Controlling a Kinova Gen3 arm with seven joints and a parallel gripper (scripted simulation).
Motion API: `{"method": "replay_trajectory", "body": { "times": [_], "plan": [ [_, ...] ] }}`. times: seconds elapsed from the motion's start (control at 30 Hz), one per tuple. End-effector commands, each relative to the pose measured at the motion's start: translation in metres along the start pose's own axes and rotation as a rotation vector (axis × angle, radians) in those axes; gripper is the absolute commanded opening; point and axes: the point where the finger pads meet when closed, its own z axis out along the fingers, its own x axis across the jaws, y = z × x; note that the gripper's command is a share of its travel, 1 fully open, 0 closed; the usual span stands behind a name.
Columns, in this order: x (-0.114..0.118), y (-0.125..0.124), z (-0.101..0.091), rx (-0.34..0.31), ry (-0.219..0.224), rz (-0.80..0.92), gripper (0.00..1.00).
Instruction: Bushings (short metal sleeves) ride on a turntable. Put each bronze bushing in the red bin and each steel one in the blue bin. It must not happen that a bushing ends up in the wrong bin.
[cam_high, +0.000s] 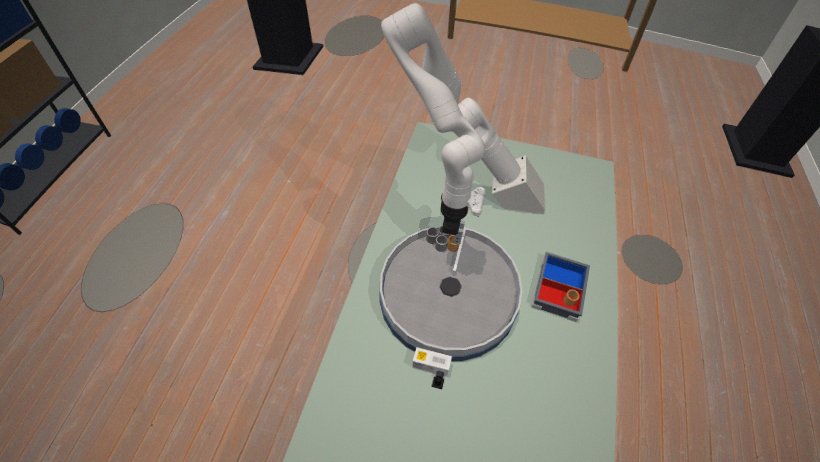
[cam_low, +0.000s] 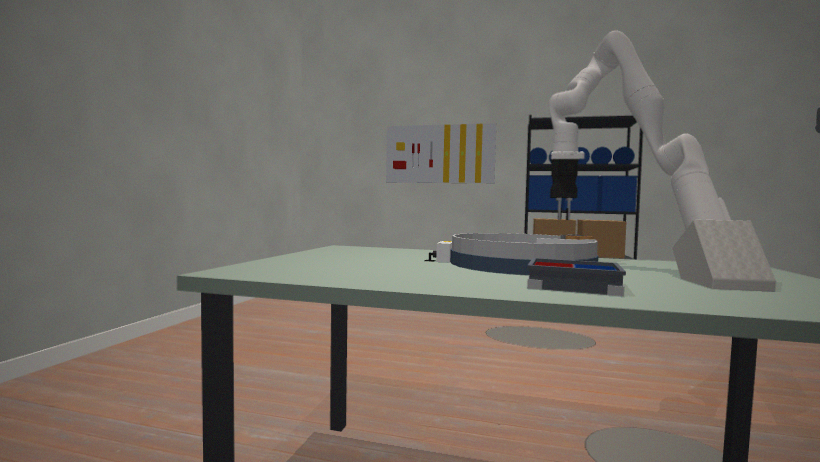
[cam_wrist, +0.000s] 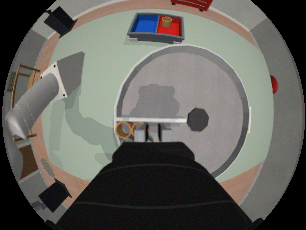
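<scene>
My gripper (cam_low: 564, 217) (cam_wrist: 153, 129) is partly open and empty, pointing down above the turntable (cam_high: 418, 312) (cam_low: 493, 250) (cam_wrist: 215, 75), near its arm-side rim. Two bronze bushings show beside the fingers in the wrist view; the outer bronze bushing (cam_wrist: 123, 137) is plain, the other partly hidden. The top view shows one bronze bushing (cam_high: 453, 246) and two steel bushings there, a nearer steel bushing (cam_high: 441, 246) and a farther steel bushing (cam_high: 432, 238). Another bronze bushing (cam_high: 571, 299) (cam_wrist: 167, 23) stands in the red bin (cam_high: 550, 293) (cam_wrist: 176, 31). The blue bin (cam_high: 565, 276) (cam_wrist: 145, 23) holds nothing visible.
A thin white bar (cam_high: 458, 255) (cam_wrist: 165, 120) crosses from the turntable's rim towards its dark hub (cam_high: 450, 286) (cam_wrist: 198, 119), right beside the bushings. A white box (cam_high: 432, 360) (cam_low: 444, 251) stands at the turntable's far side from the arm base (cam_high: 522, 192) (cam_low: 725, 255).
</scene>
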Motion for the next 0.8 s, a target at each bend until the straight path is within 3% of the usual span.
{"method": "replay_trajectory", "body": {
  "times": [0.0, 0.07, 0.47, 0.77],
  "plan": [
    [-0.003, 0.027, -0.003, 0.014, 0.005, 0.024, 0.45],
    [-0.006, 0.049, -0.002, 0.014, 0.005, 0.024, 0.45],
    [-0.006, 0.049, -0.002, 0.014, 0.005, 0.024, 0.45],
    [-0.006, 0.048, 0.016, 0.013, 0.004, 0.023, 0.45]
  ]
}}
